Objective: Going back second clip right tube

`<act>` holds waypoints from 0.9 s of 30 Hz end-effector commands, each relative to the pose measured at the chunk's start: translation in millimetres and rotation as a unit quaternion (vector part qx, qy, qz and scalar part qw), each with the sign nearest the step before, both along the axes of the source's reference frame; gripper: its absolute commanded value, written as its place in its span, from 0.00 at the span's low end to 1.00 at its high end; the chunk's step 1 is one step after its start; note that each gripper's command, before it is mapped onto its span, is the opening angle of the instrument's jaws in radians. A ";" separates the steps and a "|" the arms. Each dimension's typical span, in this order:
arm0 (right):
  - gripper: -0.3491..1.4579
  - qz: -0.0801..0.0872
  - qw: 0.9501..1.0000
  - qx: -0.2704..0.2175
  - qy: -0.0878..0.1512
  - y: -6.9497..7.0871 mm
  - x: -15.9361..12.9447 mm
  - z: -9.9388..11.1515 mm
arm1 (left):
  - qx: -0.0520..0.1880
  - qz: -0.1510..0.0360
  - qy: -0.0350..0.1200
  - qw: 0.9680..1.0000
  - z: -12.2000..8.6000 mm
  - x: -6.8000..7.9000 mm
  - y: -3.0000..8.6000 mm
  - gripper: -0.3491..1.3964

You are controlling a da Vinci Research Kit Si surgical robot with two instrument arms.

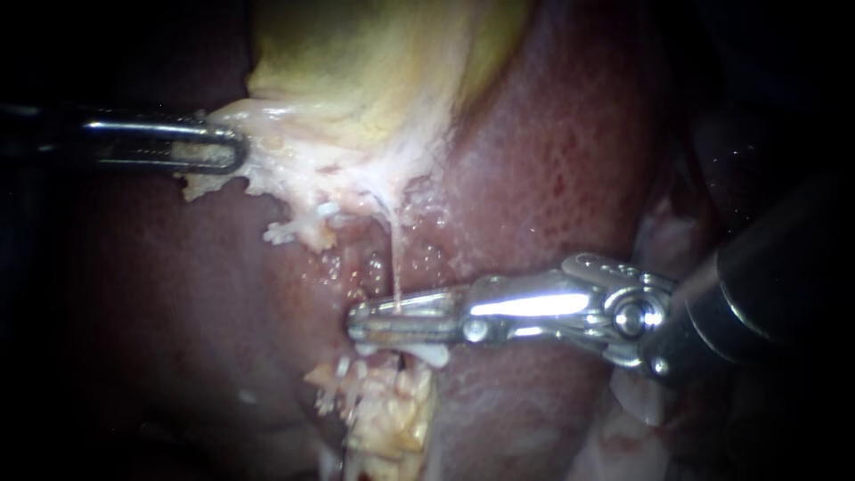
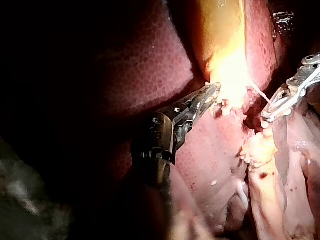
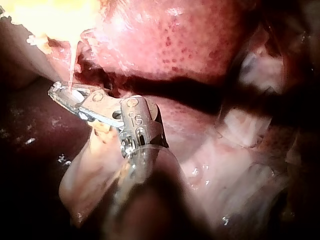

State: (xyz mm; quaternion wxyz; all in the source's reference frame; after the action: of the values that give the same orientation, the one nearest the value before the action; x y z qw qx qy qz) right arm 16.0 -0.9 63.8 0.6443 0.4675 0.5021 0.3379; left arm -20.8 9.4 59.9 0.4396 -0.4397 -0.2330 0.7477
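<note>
Pale and thread-thin, the tube (image 1: 394, 254) is strung straight down from the ragged lower edge of the gallbladder (image 1: 374, 62) to the right instrument (image 1: 356, 322), over the middle of the liver (image 1: 552, 160). It looks whitish, wet and taut, hardly more than a strand. So it would probably tear or get dragged out of line pretty easily if pulled sideways.

The step in hand is judged to be the back-off itself, with the right instrument due to be pulled away from the tube. Only a narrow gap can be seen between its jaws, and the tube's lower end is lying in that gap. They're counted as slightly apart around the tube, not clamped on it.

No clip can be made out for sure, since that stretch of tube is covered by the jaws. A small white bit (image 1: 436, 354) is seen just under them, but what it is can't be told. A lumpy yellowish clump of fat (image 1: 392, 410) sits just below that, near the liver's lower edge.

The left instrument (image 1: 236, 150) has its jaws closed on the pale fringe at the gallbladder's lower left edge, and the fringe is being held out to the side.

For the next move, the gap probably needs to be wide enough to clear the strand. The right instrument would then be drawn back along its own shaft line, with no sideways drag. The left hold is best left steady so the tube isn't slackened or jerked.
</note>
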 end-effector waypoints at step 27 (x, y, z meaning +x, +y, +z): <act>0.47 0.080 0.990 -0.108 -0.035 0.1 0.5 9.2 | 0.000 0.000 0.000 1.000 -0.2 0.0 -0.1 0.00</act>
State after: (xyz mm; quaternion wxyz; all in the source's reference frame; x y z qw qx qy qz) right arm 16.3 -0.7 73.2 0.6796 0.3403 0.5484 0.3488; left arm -20.7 9.3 59.8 0.4399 -0.4396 -0.2325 0.7478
